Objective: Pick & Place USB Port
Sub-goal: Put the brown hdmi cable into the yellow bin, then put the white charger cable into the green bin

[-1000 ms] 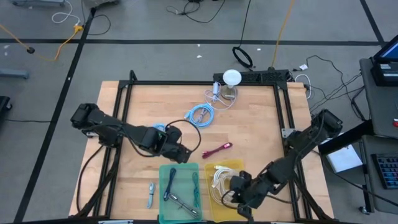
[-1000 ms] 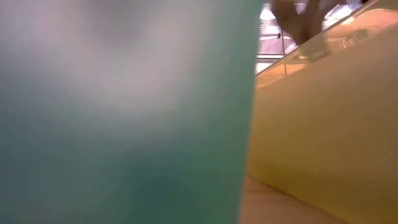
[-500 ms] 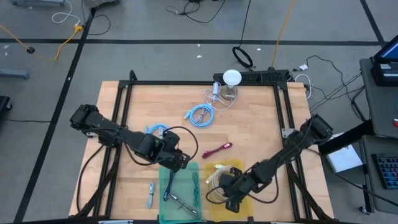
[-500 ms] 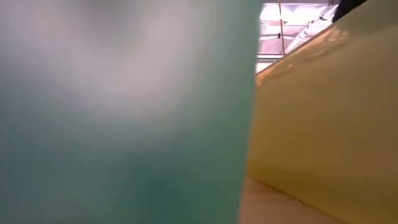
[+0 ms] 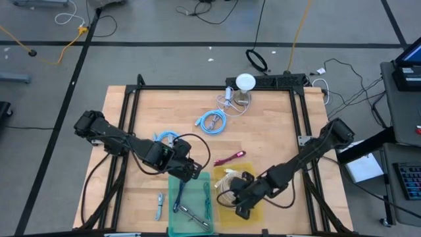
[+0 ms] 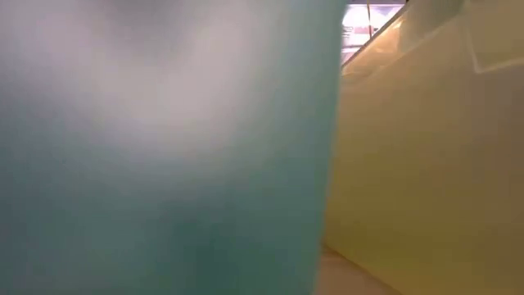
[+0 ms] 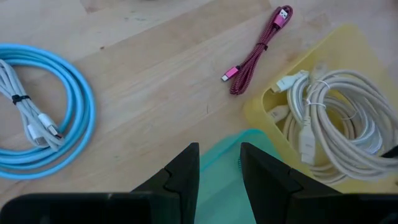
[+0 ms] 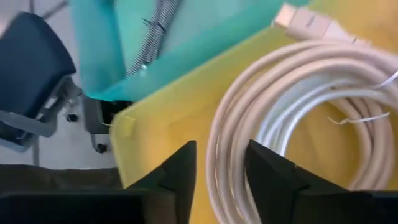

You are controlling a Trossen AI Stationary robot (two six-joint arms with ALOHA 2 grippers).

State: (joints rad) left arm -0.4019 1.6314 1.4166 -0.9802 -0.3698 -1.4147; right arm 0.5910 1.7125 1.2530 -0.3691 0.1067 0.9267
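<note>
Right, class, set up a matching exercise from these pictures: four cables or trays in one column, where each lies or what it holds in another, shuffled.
Things:
1. white cable
2. magenta cable
3. light blue cable
4. teal tray

Places:
A. bare wood, just beyond the trays
B. coiled in the yellow tray
C. holds dark cables
D. far half of the table, near the white lamp

Pairs: 1-B, 2-A, 3-D, 4-C

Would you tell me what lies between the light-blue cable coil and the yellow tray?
In the high view, the magenta USB cable lies between the light-blue cable coil and the yellow tray.
</note>
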